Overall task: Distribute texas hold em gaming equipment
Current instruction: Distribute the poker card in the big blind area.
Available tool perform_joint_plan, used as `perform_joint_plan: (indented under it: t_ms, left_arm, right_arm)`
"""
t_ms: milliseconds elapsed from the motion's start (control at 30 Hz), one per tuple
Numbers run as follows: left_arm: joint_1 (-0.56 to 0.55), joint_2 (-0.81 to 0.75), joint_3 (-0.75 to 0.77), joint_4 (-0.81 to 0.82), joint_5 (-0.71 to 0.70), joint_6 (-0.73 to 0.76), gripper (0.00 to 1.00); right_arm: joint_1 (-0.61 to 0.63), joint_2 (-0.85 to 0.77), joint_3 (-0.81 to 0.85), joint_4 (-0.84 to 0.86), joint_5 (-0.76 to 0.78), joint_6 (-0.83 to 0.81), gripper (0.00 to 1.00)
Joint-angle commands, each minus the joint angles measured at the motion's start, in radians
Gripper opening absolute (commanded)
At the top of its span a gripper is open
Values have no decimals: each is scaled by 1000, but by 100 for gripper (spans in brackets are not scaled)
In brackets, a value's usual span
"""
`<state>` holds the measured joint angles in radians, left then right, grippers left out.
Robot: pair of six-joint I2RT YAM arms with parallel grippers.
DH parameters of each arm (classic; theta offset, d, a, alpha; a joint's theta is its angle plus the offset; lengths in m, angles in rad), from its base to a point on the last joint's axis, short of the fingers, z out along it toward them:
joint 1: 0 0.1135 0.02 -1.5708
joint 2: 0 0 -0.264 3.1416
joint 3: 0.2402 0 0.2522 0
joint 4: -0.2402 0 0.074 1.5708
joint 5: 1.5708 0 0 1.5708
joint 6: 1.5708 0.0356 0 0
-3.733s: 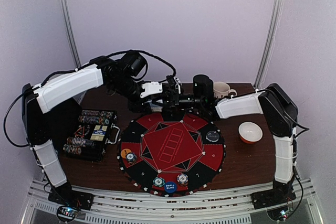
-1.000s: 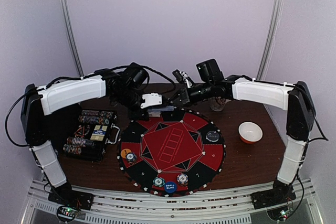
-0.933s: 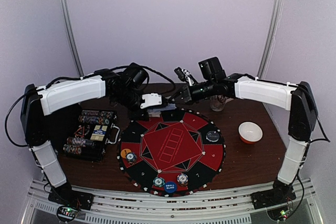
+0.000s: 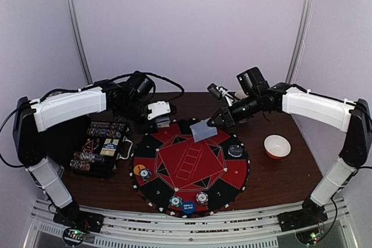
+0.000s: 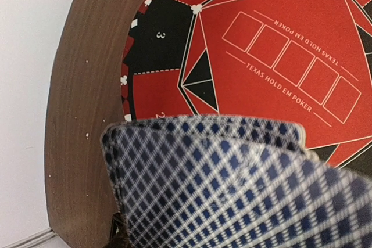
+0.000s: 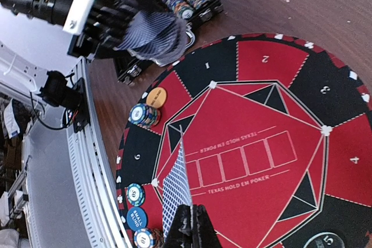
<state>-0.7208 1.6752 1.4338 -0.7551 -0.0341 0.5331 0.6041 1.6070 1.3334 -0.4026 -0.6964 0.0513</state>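
I see one card [image 4: 203, 130] pinched in the right gripper [image 4: 214, 123], its jaws closed on the card's edge, held tilted over the far rim of the mat [image 4: 189, 164]. The left gripper [image 4: 158, 121] is clamped on the deck [image 5: 232, 184], checked backs facing its wrist camera, at the mat's far-left edge. Chips [image 4: 201, 197] sit on the near rim with a blue button [image 4: 188, 206] between two stacks. The chip case [image 4: 102, 146] lies left of the mat, a bowl [image 4: 277, 145] to its right.

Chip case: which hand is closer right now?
Left. The left hand hangs just beyond the chip case; the right hand is farther, over the far edge of the mat, gripping a card.
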Motion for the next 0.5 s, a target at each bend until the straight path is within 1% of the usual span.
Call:
perform_joint_plan:
  t_ms: [0,67,233,333,467]
  left_arm:
    - [15,-44,-31,50,-21,-52,45]
    - [25,-48,-34,53,-30,-70,45]
    - [62,-62,-39,65,-42,-101,46]
    - [83,-72,-40,68,-52,-111,45]
    - [110,-78,-38,68,-58,-124,45]
  right_arm:
    - [61,17,-20,20,-13,-23,0]
    - [69,50,-35,108,-20,60,0]
    - [81,180,-80,506,-11,369,0]
    - [117,287,-59,716,10,525,0]
    - [176,465,57,842,53,680,0]
